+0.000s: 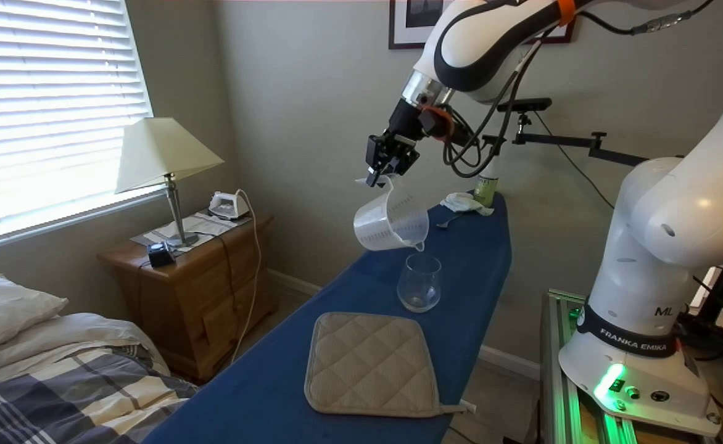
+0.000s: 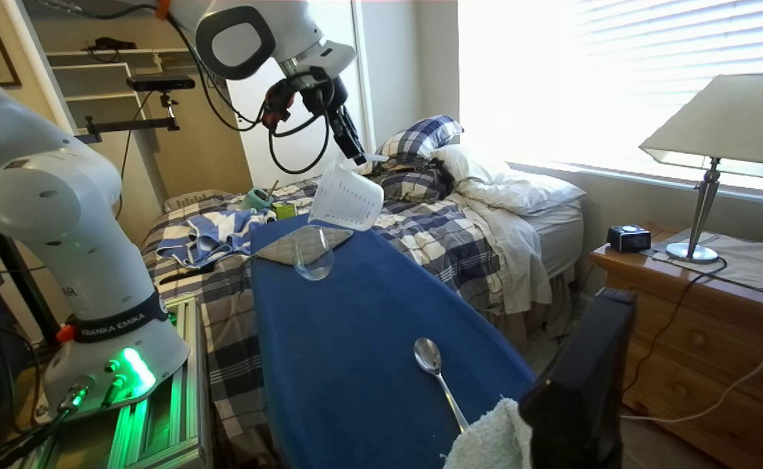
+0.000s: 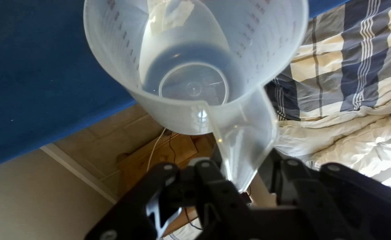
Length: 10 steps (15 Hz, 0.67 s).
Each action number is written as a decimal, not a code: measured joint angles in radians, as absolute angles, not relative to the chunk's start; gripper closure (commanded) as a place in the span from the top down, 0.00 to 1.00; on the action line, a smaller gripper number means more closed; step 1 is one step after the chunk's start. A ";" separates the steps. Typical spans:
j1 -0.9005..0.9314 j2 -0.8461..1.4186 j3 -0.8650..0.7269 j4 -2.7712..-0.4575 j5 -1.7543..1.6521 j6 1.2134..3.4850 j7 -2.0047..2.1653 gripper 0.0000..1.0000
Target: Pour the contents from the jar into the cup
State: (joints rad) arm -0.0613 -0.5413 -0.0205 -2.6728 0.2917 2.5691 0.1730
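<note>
White, rounded arm [image 1: 664, 213] with black jaws
Black "FRANKA EMIKA" collar [image 1: 630, 337]; from it, in an exterior view, "ML" lettering [image 1: 663, 311] sits at two o'clock, a green light [image 1: 609, 380] at seven. Orange band [image 1: 566, 11], looping black cables [image 2: 295, 171], round grey screw heads [image 3: 205, 164].

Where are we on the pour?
Done: jar clamped in the jaws, off the board. In hand: jar tipped over the cup, nothing visibly flowing. Left, likely: pour out the liquid that seems to sit inside, then right the jar. Can't tell if the cup holds any.
</note>
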 measured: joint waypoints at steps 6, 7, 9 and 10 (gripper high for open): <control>-0.035 -0.547 -0.021 -2.674 0.292 2.589 0.156 0.09; -0.031 -0.550 -0.021 -2.674 0.292 2.590 0.152 0.09; -0.022 -0.559 -0.021 -2.678 0.292 2.591 0.145 0.09; -0.018 -0.566 -0.022 -2.681 0.292 2.592 0.142 0.09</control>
